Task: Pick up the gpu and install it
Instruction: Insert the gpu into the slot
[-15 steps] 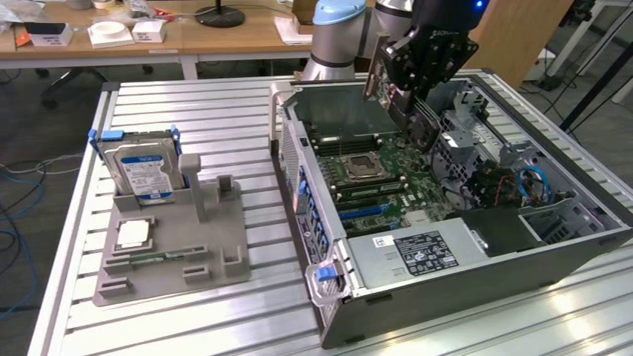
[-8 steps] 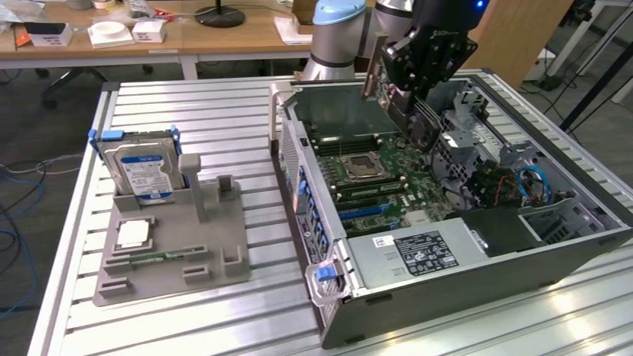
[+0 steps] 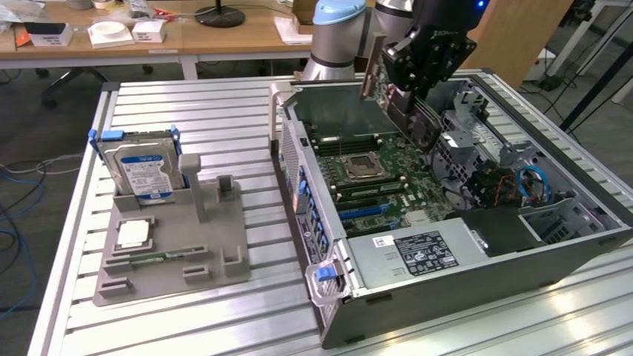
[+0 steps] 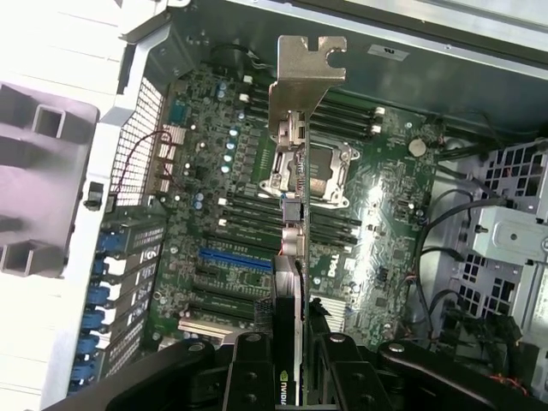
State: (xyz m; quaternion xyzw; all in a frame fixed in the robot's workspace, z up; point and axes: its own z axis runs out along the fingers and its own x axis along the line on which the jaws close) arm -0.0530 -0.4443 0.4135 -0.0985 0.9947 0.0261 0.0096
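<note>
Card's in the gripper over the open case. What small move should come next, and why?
Probably a quarter turn to line the card up with the blue slot, no descent yet. The gripper is shut on the gpu, which hangs tilted above the motherboard, and in the wrist view the slot lies crosswise to the card's edge, not in line with it.

Gripped end of the gpu (image 4: 292, 214), hidden inside the end effector (image 4: 291, 364)

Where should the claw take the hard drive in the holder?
Probably the exposed upper half of the hard drive, coming from straight above and pinching its two broad faces. It stands upright with its lower end sunk in the grey holder, and blue rails cover its narrow sides.
</note>
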